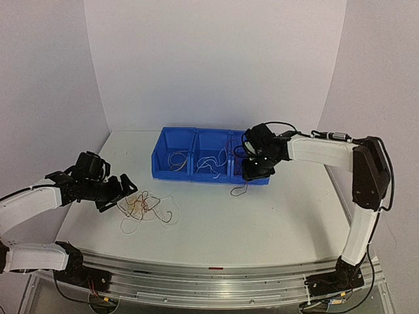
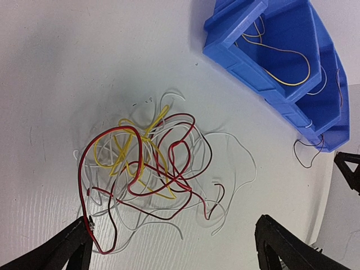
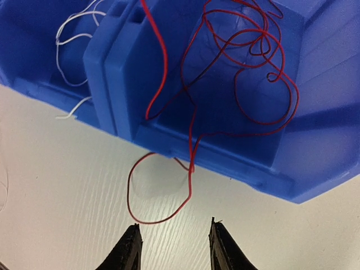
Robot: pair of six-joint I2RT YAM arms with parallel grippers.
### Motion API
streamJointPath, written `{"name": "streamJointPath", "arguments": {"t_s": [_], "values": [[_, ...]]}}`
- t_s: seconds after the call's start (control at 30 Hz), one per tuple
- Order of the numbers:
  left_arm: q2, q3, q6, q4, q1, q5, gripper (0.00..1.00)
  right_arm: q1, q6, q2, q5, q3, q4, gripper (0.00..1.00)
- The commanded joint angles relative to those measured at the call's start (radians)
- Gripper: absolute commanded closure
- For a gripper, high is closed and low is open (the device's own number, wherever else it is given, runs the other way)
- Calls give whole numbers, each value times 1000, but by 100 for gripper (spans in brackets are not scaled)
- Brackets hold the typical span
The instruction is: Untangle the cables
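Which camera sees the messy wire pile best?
The left wrist camera: the tangled pile fills its view, each red, yellow and white wire distinct. The top camera shows it as a small scribble; the right wrist camera misses it.

left tool (image 2: 174, 225): jaws wide apart | right tool (image 3: 174, 229): jaws partly apart, seemingly empty

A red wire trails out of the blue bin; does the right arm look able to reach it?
Likely yes: the thin red wire loop lies on bare white table just ahead of its open fingers.
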Motion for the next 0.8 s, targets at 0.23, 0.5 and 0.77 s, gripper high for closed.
{"name": "streamJointPath", "arguments": {"t_s": [0.23,0.5,0.77], "values": [[-16,-9,-5,22,-2,3,0,-5,55,123,21,47,100,71],[-4,-5,0,23,-2,2,0,-5,47,130,83,55,137,100],[-29,-12,-5,20,-2,-6,0,-6,-26,12,150,64,220,100]]}}
